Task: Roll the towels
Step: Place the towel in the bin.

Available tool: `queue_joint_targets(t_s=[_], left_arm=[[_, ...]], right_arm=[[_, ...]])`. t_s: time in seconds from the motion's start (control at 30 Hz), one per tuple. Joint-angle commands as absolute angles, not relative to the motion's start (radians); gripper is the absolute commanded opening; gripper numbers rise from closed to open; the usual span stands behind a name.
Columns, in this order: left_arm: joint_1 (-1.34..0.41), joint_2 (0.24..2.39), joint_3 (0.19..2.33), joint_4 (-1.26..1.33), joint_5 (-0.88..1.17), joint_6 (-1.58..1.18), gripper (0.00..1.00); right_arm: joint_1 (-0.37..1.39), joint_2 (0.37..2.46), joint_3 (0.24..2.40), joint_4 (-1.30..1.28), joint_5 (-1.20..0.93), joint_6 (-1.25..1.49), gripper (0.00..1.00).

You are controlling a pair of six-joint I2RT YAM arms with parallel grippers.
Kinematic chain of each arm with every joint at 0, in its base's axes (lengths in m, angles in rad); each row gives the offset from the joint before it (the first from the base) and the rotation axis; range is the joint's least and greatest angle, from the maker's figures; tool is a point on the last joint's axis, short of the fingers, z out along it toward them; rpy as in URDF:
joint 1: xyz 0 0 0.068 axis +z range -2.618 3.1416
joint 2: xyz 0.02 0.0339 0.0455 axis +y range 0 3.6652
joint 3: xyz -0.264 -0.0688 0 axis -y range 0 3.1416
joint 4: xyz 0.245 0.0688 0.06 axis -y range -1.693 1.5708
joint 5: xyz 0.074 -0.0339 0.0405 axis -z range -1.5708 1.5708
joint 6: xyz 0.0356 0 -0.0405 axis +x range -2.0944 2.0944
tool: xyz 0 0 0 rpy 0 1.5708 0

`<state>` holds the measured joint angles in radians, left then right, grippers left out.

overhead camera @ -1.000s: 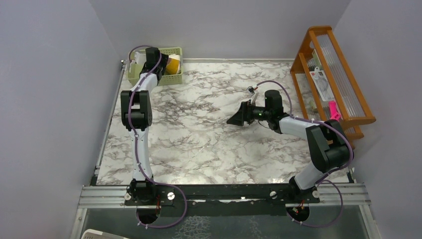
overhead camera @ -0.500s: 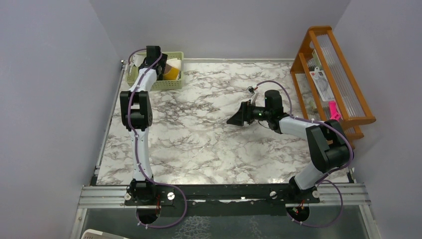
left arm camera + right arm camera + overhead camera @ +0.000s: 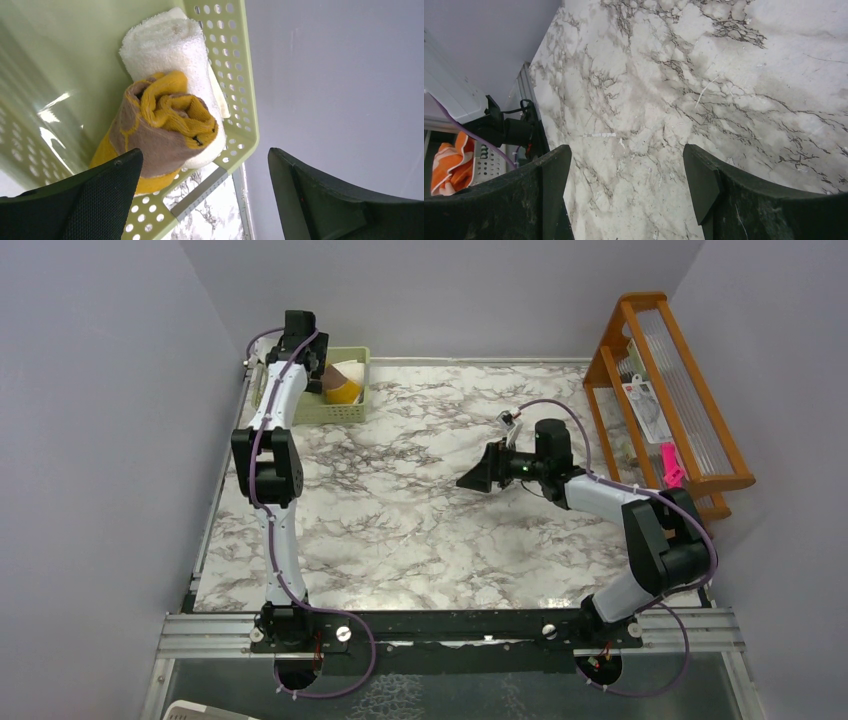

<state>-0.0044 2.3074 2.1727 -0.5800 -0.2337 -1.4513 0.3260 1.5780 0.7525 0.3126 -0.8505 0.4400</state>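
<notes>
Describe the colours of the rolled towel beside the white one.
The rolled cloth towel is mustard-yellow with a brown patch; left wrist view best.

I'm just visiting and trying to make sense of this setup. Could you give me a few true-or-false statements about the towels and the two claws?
1. The white towel and the yellow towel are both rolled up inside the green basket. True.
2. The left gripper is clamped on the yellow towel. False: its jaws stand open above the basket, holding nothing.
3. The right gripper is open over the marble table. True.
4. A towel lies spread out on the table. False: both are in the basket.
</notes>
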Motion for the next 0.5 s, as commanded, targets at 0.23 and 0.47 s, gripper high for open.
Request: queue_joint_targets(t_s=[0.23, 0.47], left_arm=[[-0.009, 2.265, 2.352, -0.917, -0.314, -1.546, 0.99], [-0.017, 2.235, 2.449, -0.907, -0.382, -1.441, 0.99]], right_arm=[[0.33, 1.556, 0.793, 0.247, -0.789, 0.418, 0.83], [0.33, 1.555, 0.786, 0.255, -0.791, 0.432, 0.83]])
